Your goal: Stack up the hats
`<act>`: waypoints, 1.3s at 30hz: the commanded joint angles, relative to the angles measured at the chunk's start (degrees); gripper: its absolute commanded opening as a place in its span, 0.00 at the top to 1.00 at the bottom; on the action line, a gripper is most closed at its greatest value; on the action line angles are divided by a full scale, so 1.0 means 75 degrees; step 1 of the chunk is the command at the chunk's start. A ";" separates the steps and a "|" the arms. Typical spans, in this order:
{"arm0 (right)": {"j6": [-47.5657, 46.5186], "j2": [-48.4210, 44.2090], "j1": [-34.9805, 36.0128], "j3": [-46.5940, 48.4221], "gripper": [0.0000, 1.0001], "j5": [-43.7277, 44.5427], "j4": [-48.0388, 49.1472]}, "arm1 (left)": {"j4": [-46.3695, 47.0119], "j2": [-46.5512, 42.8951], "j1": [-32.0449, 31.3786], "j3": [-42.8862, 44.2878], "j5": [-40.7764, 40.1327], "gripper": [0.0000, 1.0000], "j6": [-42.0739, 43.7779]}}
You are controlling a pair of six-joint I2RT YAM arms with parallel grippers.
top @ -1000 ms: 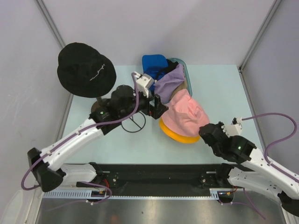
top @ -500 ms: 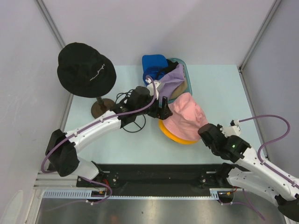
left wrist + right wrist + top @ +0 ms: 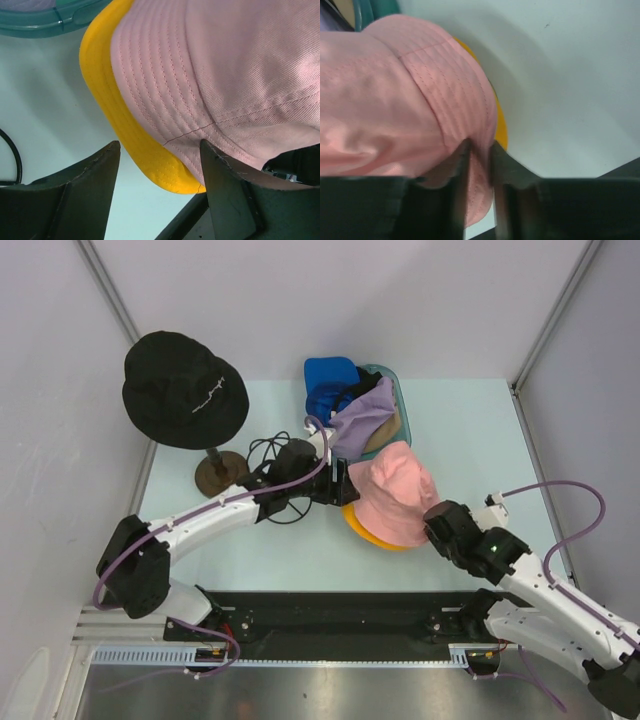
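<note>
Pale green table (image 3: 470, 430) under grey walls: the left gripper (image 3: 160, 150) stands with jaws apart around the near-left brim edges of the stacked hats, while the right gripper (image 3: 480, 150) opens to let go of the brim of the pink fabric bucket hat (image 3: 395, 490). That hat sits crown up, brim down, on the orange bucket hat (image 3: 107, 90), roughly round with no clear long axis. Behind them, a teal bin (image 3: 397, 385) holds a lavender hat (image 3: 365, 415) and a blue cap (image 3: 328, 375). At far left, a black bucket hat (image 3: 185, 388) tops a stand.

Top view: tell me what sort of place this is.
Probably a robot test booth: plain grey walls around a pale table, two arms bolted at its near edge, a black hat on a stand.
</note>
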 commanded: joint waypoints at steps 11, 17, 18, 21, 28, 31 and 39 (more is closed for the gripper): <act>-0.3992 0.0087 -0.0437 0.3284 0.28 0.1210 -0.0812 | -0.0074 -0.0140 0.0147 0.0387 -0.0438 0.30 -0.0128; -0.6035 0.1376 -0.3904 0.3112 0.28 -0.3965 0.1847 | 0.0019 0.0223 0.0334 0.0809 -0.0497 0.30 -0.0105; -0.6187 0.1446 -0.4767 0.2937 0.28 -0.5468 0.2721 | 0.0066 0.0294 0.0357 0.0902 -0.0497 0.30 -0.0105; -0.6212 0.1857 -0.6037 0.2409 0.31 -0.7468 0.3594 | 0.0394 0.0702 0.0358 0.1289 -0.0381 0.30 -0.0104; -0.6213 0.1998 -0.5996 0.1600 0.31 -0.8295 0.4148 | 0.0137 0.2098 0.0369 0.2787 -0.0591 0.30 0.0036; -0.6189 0.1682 -0.5924 0.1248 0.30 -0.8050 0.4020 | -0.0108 0.2484 0.0381 0.3315 -0.0824 0.30 0.0059; -0.6504 0.1212 -0.7915 0.0768 0.29 -0.9513 0.4300 | -0.0988 0.1995 0.0615 0.3856 -0.1411 0.15 -0.0011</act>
